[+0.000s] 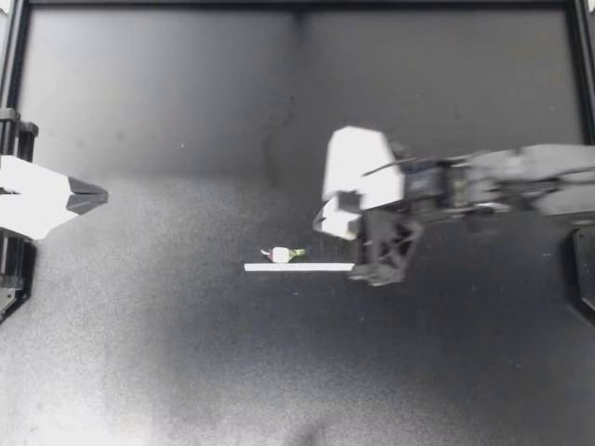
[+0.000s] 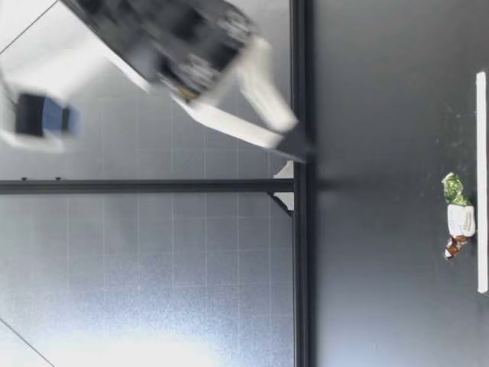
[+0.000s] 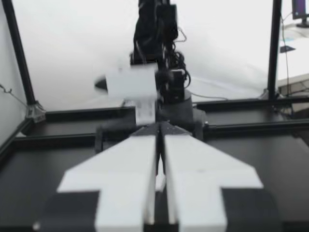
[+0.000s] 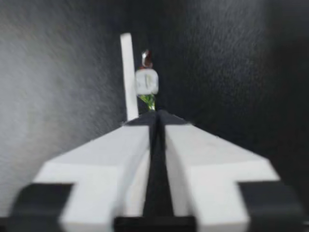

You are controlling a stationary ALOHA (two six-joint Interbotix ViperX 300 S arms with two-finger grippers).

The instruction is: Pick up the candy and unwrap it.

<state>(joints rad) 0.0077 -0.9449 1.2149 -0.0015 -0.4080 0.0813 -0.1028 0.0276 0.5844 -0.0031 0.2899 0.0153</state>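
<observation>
My left gripper (image 1: 93,197) and my right gripper (image 1: 325,223) share one build: broad white wedge-shaped fingers (image 4: 111,154) narrowing to small black tips, with black blocks at the base. The right arm (image 1: 502,181) is black and grey, with a thin dark cable (image 1: 390,165) crossing its white housing. In the left wrist view its black column carries looping wires (image 3: 177,55).
</observation>
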